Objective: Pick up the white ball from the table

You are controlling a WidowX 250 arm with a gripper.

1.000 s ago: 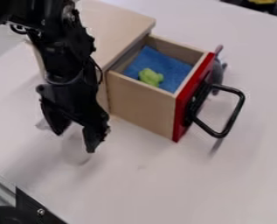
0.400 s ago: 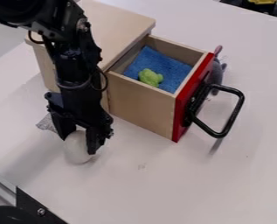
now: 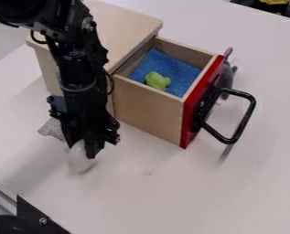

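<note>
The desk (image 3: 190, 196) spreads below and right of the open drawer (image 3: 148, 109); the cabinet (image 3: 119, 27) adjoins its upper left. Left of the drawer, the pincer (image 3: 81, 150) is closed on a white object (image 3: 80, 163), partly hiding it. Beyond the drawer's front, a grey toy (image 3: 228, 75) is partly hidden.

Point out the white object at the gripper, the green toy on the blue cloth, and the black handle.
White object (image 3: 79, 161): camera view, on its lower body.
Green toy (image 3: 157, 81): camera view, on its middle.
Black handle (image 3: 244, 120): camera view, on its outer bar.
</note>
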